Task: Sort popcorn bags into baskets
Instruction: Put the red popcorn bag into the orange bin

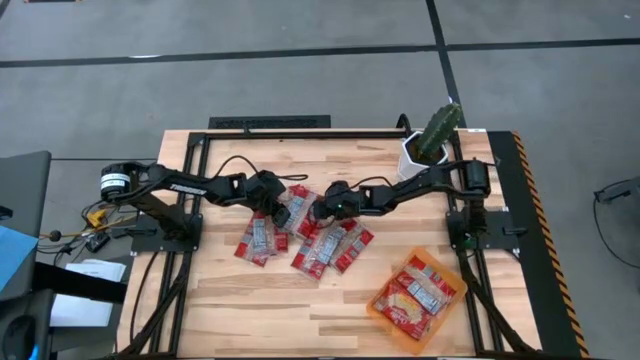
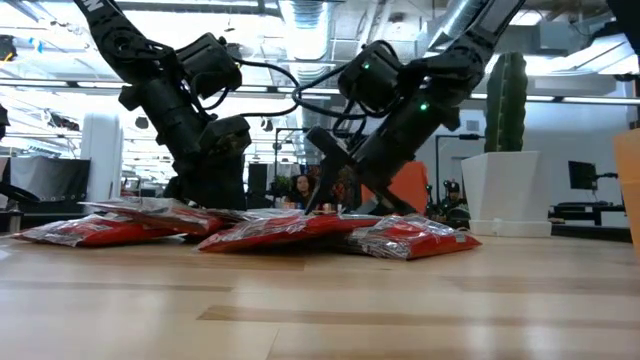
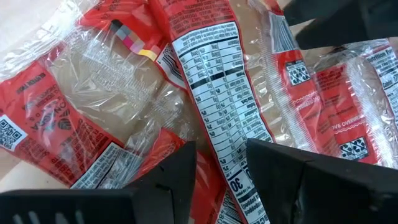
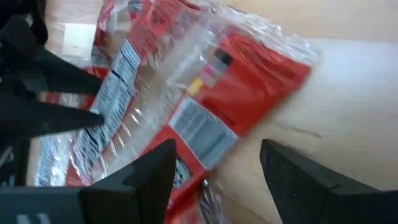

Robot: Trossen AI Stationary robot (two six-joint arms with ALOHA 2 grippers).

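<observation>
Pale wooden planks form the surface (image 1: 220, 300), framed by dark rails and standing on a grey floor crossed by dark lines; the low view looks past it into a bright room with ceiling ducts and screens, where a seated person (image 2: 300, 190) shows far off. Loose popcorn bags (image 1: 300, 240) lie in an overlapping red heap at the centre of the surface. More bags fill the orange basket (image 1: 372, 309) near the front right corner, well apart from the heap. A white pot with a cactus (image 1: 432, 135) stands at the back right. Printed panels on the bags (image 3: 211, 93) show a nutrition table, a QR code, a colour strip and the figure "30"; the smaller text is unreadable. Left gripper (image 1: 278, 213) reaches in from the left, lowered onto the heap's upper left, jaws parted narrowly over a bag. Right gripper (image 1: 320, 210) angles down from the right, just beside it, jaws spread wide above a clear-windowed bag (image 4: 205, 93).
</observation>
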